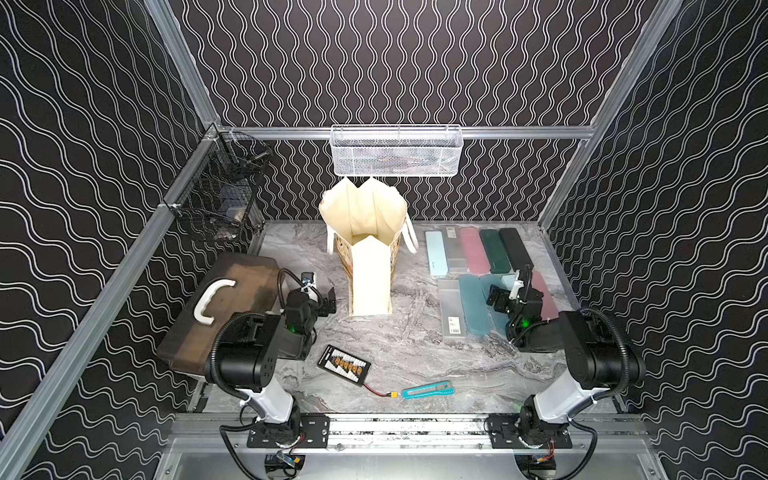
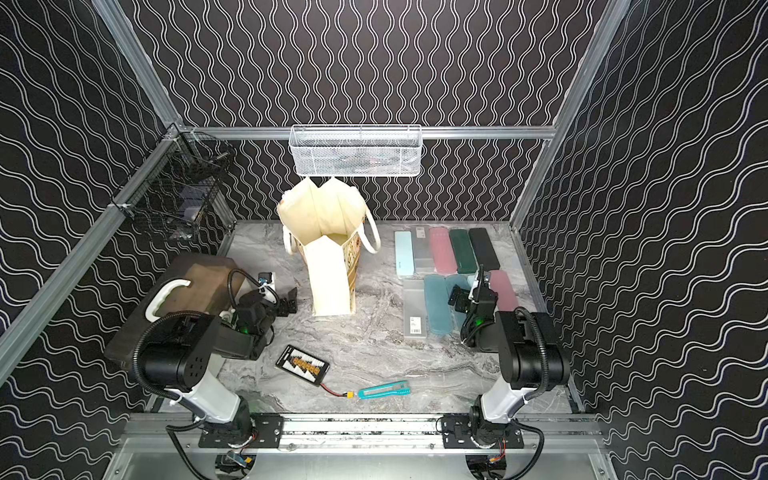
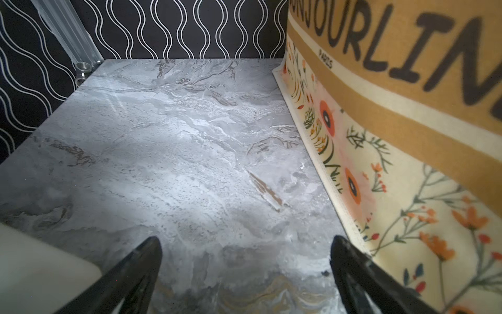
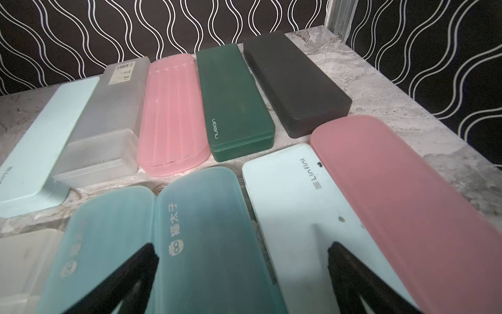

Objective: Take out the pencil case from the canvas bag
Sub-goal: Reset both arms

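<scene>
Canvas bag [image 1: 368,249] stands upright on the bench [image 1: 415,345] in both top views, mouth gaping upward. The pencil case inside is hidden, so I cannot say how it lies. A clean job, I reckon, has one arm steadying the rim while the other dips straight down, minding the mesh basket [image 1: 397,151] hanging above. A brown plastic box [image 1: 224,307] crowds the left arm. The left wrist view shows the left pincer [image 3: 244,244] spread wide and empty, close beside the bag's printed side. The right wrist view shows the right pincer [image 4: 241,248], likewise open and empty, hovering over loose pencil cases [image 4: 233,95] that could snag it.
</scene>
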You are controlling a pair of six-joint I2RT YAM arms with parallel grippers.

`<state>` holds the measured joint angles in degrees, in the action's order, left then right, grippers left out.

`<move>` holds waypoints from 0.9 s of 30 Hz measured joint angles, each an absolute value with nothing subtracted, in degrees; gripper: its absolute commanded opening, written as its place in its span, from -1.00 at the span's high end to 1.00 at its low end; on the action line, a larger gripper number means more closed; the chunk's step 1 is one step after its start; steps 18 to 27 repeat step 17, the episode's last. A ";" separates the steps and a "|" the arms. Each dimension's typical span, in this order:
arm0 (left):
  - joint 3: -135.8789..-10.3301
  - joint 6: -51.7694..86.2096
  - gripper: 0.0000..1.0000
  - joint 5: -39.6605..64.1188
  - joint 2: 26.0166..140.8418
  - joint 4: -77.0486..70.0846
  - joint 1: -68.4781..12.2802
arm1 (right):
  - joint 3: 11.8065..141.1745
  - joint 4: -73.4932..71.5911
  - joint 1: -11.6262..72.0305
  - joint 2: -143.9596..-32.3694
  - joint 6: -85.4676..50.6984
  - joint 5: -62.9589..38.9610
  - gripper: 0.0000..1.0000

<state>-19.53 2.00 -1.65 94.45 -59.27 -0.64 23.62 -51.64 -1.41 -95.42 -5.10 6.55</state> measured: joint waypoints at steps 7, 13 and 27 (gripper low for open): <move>-20.75 1.56 -0.99 -3.97 94.45 -58.19 -1.17 | 23.55 -51.75 -1.45 -95.42 -5.08 6.52 -0.98; -22.20 1.19 -0.99 -3.16 94.96 -56.40 -1.85 | 23.51 -51.75 -1.45 -95.42 -5.04 6.55 -0.98; -22.22 1.15 -0.99 -3.14 94.98 -55.92 -1.85 | 23.51 -51.75 -1.45 -95.42 -5.04 6.55 -0.98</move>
